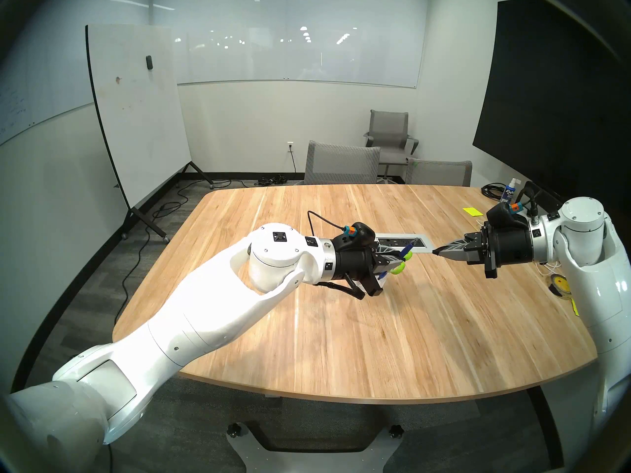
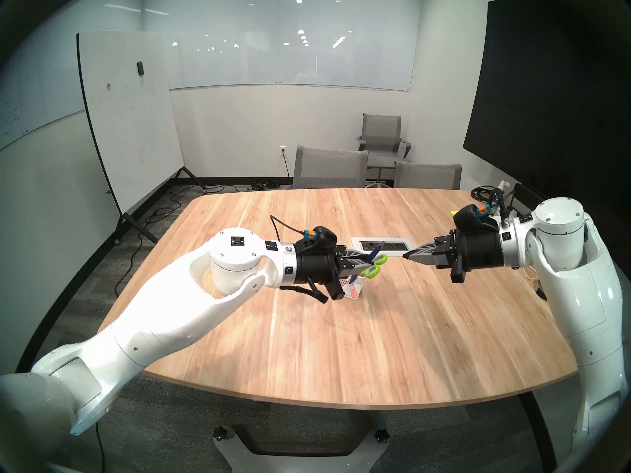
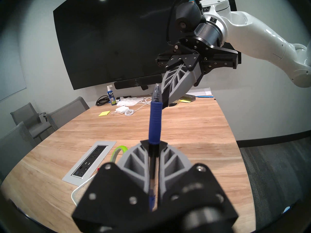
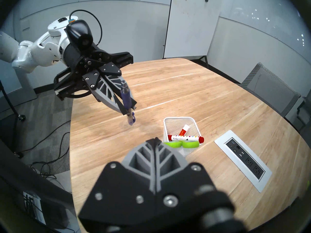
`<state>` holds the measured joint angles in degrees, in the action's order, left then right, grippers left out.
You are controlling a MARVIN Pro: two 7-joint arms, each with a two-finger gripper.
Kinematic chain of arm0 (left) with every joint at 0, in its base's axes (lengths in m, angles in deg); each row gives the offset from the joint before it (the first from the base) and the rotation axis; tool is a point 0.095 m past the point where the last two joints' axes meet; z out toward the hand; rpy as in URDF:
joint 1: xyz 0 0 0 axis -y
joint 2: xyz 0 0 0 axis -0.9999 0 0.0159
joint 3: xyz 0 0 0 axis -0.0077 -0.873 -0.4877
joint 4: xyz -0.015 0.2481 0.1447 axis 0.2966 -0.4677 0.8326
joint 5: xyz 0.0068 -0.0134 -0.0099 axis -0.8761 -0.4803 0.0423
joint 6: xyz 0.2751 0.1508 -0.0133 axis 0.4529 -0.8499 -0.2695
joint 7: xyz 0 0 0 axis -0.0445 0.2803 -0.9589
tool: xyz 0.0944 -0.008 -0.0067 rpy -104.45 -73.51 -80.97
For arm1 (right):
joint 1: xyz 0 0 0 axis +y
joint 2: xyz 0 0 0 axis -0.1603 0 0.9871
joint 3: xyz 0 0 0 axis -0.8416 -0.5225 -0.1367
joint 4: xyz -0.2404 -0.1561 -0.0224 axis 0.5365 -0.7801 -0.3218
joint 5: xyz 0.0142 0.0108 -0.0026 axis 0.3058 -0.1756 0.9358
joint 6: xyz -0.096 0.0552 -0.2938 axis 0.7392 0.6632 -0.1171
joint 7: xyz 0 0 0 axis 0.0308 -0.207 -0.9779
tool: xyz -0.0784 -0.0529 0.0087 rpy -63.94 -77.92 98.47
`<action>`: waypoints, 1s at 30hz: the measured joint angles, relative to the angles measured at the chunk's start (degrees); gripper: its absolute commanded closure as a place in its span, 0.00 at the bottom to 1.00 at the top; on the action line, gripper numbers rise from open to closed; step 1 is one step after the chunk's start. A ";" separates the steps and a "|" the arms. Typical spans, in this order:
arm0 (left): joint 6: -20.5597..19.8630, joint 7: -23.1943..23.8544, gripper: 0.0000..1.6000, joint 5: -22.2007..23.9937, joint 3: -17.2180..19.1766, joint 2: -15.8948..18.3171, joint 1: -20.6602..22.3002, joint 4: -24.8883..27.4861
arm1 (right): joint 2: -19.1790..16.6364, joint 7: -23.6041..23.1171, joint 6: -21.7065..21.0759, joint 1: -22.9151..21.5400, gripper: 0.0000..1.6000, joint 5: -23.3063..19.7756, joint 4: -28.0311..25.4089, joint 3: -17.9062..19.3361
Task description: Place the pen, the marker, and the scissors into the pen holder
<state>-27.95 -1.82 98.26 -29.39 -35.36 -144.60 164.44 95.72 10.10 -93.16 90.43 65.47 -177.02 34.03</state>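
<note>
Your left gripper (image 4: 128, 108) is clamped on the pen (image 4: 126, 99), holding it above the table (image 1: 341, 325). The pen sits crosswise between the fingers, its clear tip end tilted up and its clip end hanging below them. In the right wrist view it hangs over bare wood to the left of the holder (image 4: 179, 122), apart from it.

Next comes the holder, a white mesh cup standing on the table near its middle. You have a red stick with a white end and a white marker with red ends there: the stick (image 4: 184, 129) leans down inside, and the marker (image 4: 185, 138) lies across the rim. The scissors (image 4: 182, 144) stand in the cup with their green loops sticking up above the rim, just under that marker.

Beyond the holder, a power strip (image 4: 244, 159) is set flush into the wood.

On your right, the right gripper (image 1: 438, 252) has its fingers pressed together on nothing, held in the air, pointing toward the holder and the left gripper, well apart from both.
</note>
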 measured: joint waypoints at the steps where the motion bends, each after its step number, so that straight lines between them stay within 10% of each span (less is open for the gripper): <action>1: 0.02 0.00 1.00 0.09 0.13 -0.02 0.11 -0.54 | -0.02 -0.06 0.05 0.03 1.00 0.00 0.03 0.01; 30: 1.39 3.22 1.00 0.54 0.59 -2.98 3.90 -10.74 | -1.17 -0.58 0.43 0.06 1.00 -0.11 1.19 -1.00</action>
<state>-26.57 1.40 98.80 -28.79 -38.33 -140.70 153.70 94.55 9.51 -92.73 90.49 65.36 -175.83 33.03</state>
